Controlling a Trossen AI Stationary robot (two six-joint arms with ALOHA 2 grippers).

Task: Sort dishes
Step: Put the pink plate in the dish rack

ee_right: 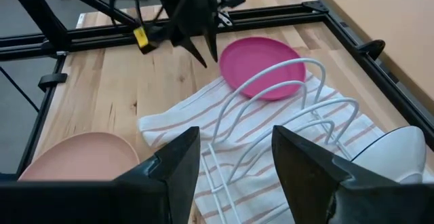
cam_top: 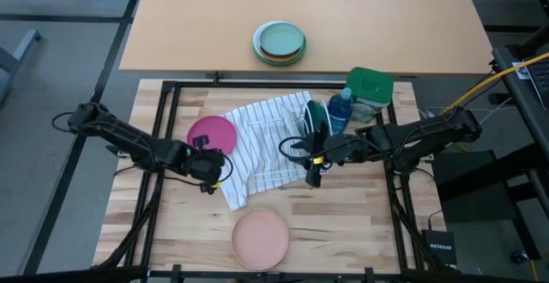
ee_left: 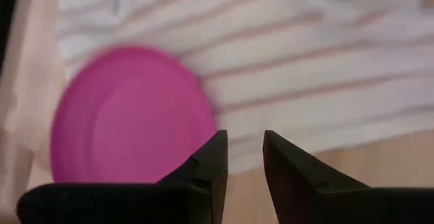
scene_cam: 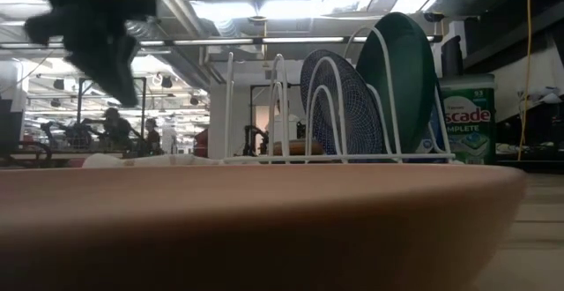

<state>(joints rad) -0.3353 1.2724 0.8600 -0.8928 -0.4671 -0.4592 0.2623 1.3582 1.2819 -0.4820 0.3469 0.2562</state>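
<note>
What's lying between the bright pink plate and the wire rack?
Only the striped towel lies between the magenta plate and the wire rack; both sit on it, seen in the high view.

Big open workshop behind the table, bright ceiling lights overhead, people way back, grey floor, tan desk.

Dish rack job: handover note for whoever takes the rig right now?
Left pincer: open, empty, above the table beside the magenta plate, which lies on the striped towel.
Right pincer: open, empty, over the white wire rack.
Done: dark green plate and blue plate stand on edge in the rack.
Left: magenta plate, and the salmon-pink plate lying flat at the table's near edge. The left pincer looks best placed for the magenta plate.
</note>
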